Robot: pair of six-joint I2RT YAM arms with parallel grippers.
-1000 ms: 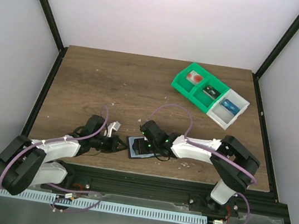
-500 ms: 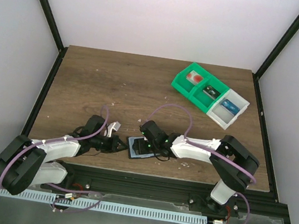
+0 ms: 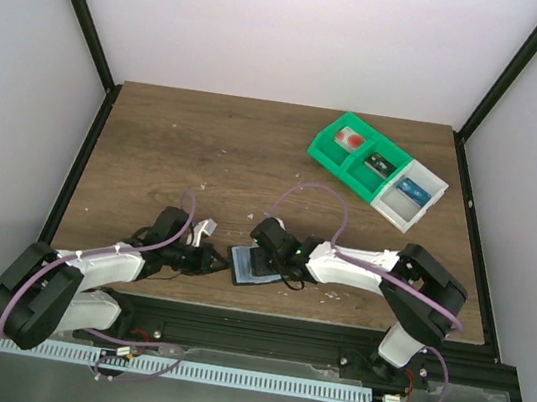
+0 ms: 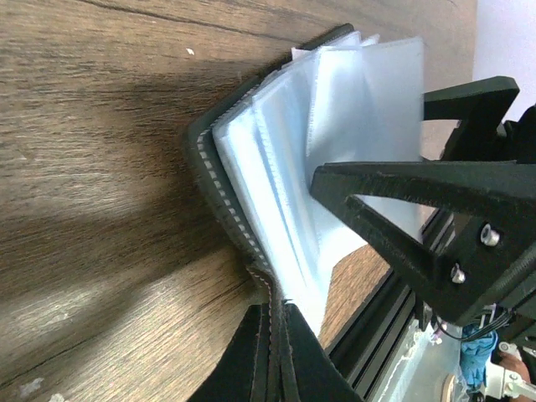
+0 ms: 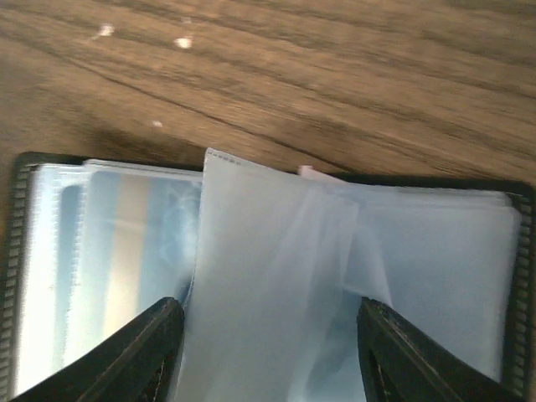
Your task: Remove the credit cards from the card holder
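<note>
- The card holder (image 3: 251,265) lies open on the counter (image 3: 205,151) close to its near edge, between the two arms and well apart from the green and white trays (image 3: 376,169)
- The left gripper (image 4: 272,335) is pressed together on the edge of the holder's black cover, a sound place to hold since the cover looks the stiffest part
- The right gripper (image 5: 266,335) stands spread, straddling a raised clear sleeve (image 5: 276,251) without pinching it
- The sleeves look thin, floppy and slick, likely to buckle or slip, and the holder seems light enough to drag if unpinned
- A card (image 5: 126,243) seems to show in a left pocket; it is stiff, so its exposed edge is the better grip, not the film
</note>
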